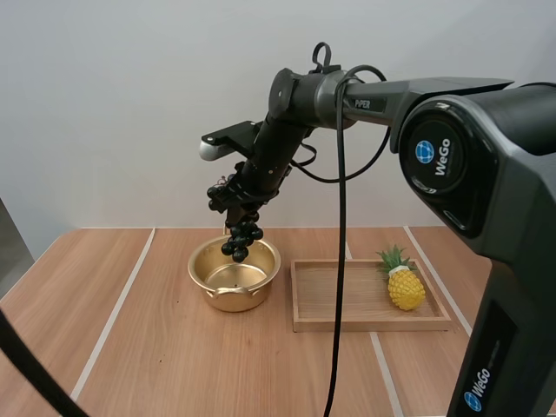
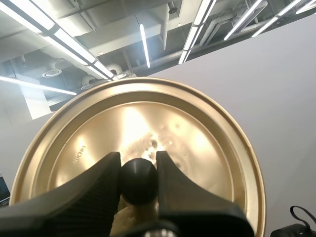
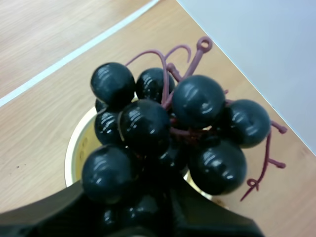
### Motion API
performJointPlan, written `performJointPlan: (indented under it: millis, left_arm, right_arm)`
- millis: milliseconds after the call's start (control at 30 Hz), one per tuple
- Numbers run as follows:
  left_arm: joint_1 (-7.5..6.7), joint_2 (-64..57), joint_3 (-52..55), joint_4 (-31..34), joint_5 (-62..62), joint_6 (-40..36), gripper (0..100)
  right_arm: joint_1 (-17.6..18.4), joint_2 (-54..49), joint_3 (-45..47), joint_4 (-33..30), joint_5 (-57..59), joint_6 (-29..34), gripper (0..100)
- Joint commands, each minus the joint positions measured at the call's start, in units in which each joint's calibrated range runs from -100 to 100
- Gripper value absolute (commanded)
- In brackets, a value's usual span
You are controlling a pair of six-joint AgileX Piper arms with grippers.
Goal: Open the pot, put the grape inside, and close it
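My left gripper (image 2: 138, 163) is pinching the lid (image 2: 197, 143) by its black knob (image 2: 138, 185). The open pot (image 1: 201, 261) is sitting on the table (image 1: 130, 347). Just above it the grapes (image 1: 242, 237) are hanging with their long axis pointing down, my right gripper (image 1: 229, 201) clamping their top berries. They are probably handling light, floppy and slick, so the stalks are likely offering firmer purchase.

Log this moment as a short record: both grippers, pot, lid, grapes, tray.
left gripper: fingers shut on the black knob of the lid, lid held up off the pot
right gripper: shut on the grapes, which hang over the pot mouth
pot: open, on the table, left of the tray
tray: pineapple at its right end
stage: lid off, grapes not yet released
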Motion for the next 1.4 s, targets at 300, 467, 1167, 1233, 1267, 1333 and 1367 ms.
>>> performJointPlan:
  millis: [300,467,1167,1233,1267,1333,1367]
  left_arm:
    - [-0.02,-0.2,-0.2,-0.1,2.1,-0.1,0]
    - [-0.02,-0.2,-0.2,-0.1,3.9,-0.1,0]
    - [-0.02,-0.6,-0.2,-0.1,4.0,-0.1,0]
    - [-0.02,-0.6,-0.2,-0.1,4.0,-0.1,0]
    - [-0.02,-0.6,-0.2,-0.1,4.0,-0.1,0]
    - [-0.02,-0.6,-0.2,-0.1,4.0,-0.1,0]
    - [-0.02,-0.6,-0.2,-0.1,4.0,-0.1,0]
  right_arm:
    - [6.3,5.2,-0.5,-20.5,-9.5,9.8,0]
    - [6.3,7.0,-0.5,-25.7,-11.9,11.9,0]
    - [6.3,16.5,1.7,-22.4,-4.4,13.1,0]
    - [6.3,17.7,2.3,-22.4,-3.6,13.1,0]
    - [6.3,18.3,2.5,-22.4,-3.6,13.1,0]
    - [6.3,19.2,2.7,-22.3,-3.4,13.1,0]
    - [6.3,19.7,2.7,-22.0,-3.4,13.1,0]
